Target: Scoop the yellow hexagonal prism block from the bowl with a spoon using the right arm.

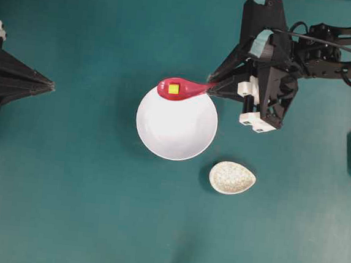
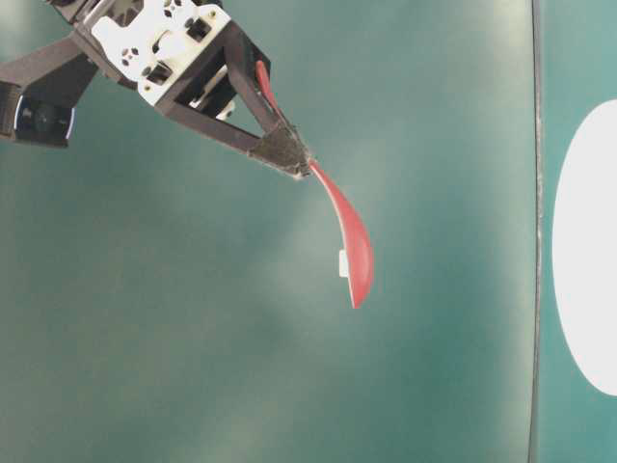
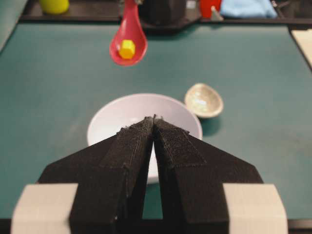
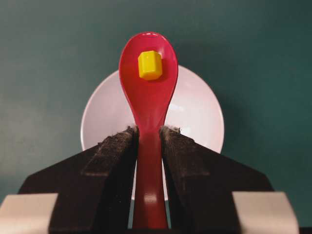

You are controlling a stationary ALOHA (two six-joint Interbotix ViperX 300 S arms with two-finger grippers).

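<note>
Overhead first: we see the spoon [image 1: 182, 88] lying with its long axis across the picture, handle to the right and deep end to the left, over the far rim of the bowl [image 1: 176, 128]. The yellow hexagonal prism block [image 1: 173, 89] sits in the spoon's hollow, not in the bowl. The right gripper [image 1: 215, 87] pinches the handle, the right arm [image 1: 273, 66] reaching in from the upper right. The left gripper [image 1: 49, 85] rests at the left edge, well apart from the bowl, its tips pressed together. A speckled spoon rest [image 1: 232, 178] lies just beside the bowl at its lower right, on the green table [image 1: 64, 208].

From table level we see what the overhead hides: the spoon [image 2: 349, 241] hangs in the air, in side profile, its handle clamped in the right gripper [image 2: 287, 149]. Only an edge of the bowl [image 2: 588, 251] shows; the block is hard to tell here.

From the left wrist we face the spoon's [image 3: 128, 39] hollow, the block [image 3: 127, 49] in it, above and beyond the bowl [image 3: 146, 117], the rest [image 3: 204, 100] to the right. The left gripper [image 3: 154, 119] has its fingers shut, empty.

From the right wrist the spoon [image 4: 147, 112] points straight away up the picture, the right gripper [image 4: 148, 132] tight on the handle's two sides, the block [image 4: 149, 65] near the far end, the bowl [image 4: 195, 112] below
</note>
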